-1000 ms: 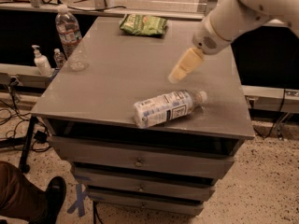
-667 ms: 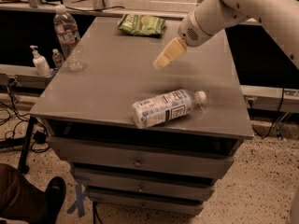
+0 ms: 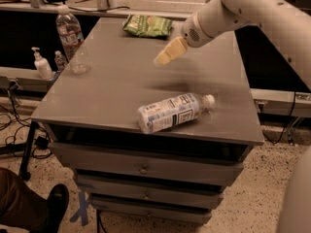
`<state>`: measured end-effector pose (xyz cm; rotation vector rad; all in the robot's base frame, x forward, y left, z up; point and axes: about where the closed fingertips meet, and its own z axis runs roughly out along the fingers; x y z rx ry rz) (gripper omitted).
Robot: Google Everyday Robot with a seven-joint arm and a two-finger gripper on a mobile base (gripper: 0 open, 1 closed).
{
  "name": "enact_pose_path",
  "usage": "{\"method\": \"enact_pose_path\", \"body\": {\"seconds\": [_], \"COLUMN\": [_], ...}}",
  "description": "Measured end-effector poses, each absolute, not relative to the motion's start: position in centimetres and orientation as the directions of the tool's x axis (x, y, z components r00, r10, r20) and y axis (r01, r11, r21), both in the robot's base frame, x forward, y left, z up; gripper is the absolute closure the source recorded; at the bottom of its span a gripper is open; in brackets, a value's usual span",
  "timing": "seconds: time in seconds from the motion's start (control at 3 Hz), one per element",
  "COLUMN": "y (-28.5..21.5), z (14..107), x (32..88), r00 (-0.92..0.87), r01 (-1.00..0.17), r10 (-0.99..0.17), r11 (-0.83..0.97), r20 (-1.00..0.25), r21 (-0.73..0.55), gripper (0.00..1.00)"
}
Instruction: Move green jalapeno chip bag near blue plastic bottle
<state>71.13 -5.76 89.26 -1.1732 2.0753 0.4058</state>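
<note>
The green jalapeno chip bag (image 3: 147,25) lies flat at the far edge of the grey table (image 3: 112,86), near its middle. The blue plastic bottle (image 3: 174,111) lies on its side near the table's front edge, white cap pointing right. My gripper (image 3: 165,55) hangs above the table's middle, between the bag and the bottle. It is a little in front of and to the right of the bag, not touching it. It holds nothing.
A taller clear ribbed water bottle (image 3: 71,37) stands at the table's far left edge. A small pump dispenser (image 3: 40,64) stands on a ledge left of the table. Drawers (image 3: 143,168) sit below the tabletop. A person's shoe (image 3: 51,207) is at the bottom left.
My gripper has moved left and toward the far edge, from above the table's right side to a spot closer to the chip bag. The bag and bottle have not moved.
</note>
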Motion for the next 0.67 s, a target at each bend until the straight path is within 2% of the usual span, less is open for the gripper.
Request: {"method": "enact_pose_path", "body": {"seconds": [0.67], "y": [-4.5], "z": [89.1], "x": [81.1], "r00": [-0.342], "r01": [-0.755], "r10": [-0.437], "r11": [0.655], "r20": [-0.832], "r21": [-0.034], "gripper": [0.00]}}
